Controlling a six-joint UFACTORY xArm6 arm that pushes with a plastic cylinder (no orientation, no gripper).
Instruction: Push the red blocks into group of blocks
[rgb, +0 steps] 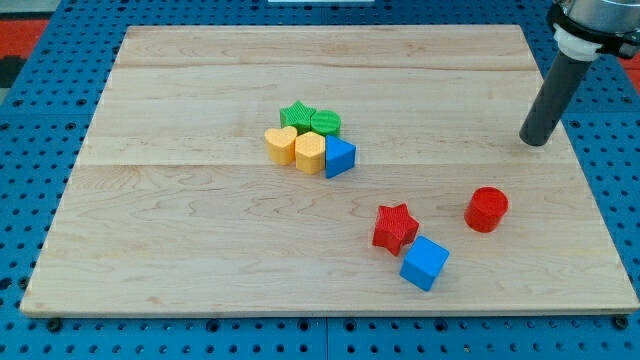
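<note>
- Clawless, the arm ends in a plain dark rod, so nothing spreads or pinches; my tip (537, 141) rests on the board at the right of the frame, above and right of the red cylinder (487, 209), apart from it, touching no block
- Red cylinder sits right of centre, lower half; red star (395, 227) lies left of it, with a gap between them; both well apart from the cluster
- Both look like small, stiff, light pieces that should slide readily on smooth wood; the cylinder's round wall may slip sideways off the rod, so meet it dead centre on the lower-right face; the star may twist, so press a flat notch rather than a point
- Blue cube (425, 262) touches or nearly touches the star's lower right
- Target cluster, centre-left: green star (297, 115), green cylinder (325, 124), yellow heart (281, 144), yellow block (309, 152), blue wedge-like block (341, 157)
- Wooden board (180, 250) on blue pegboard (30, 160)
</note>
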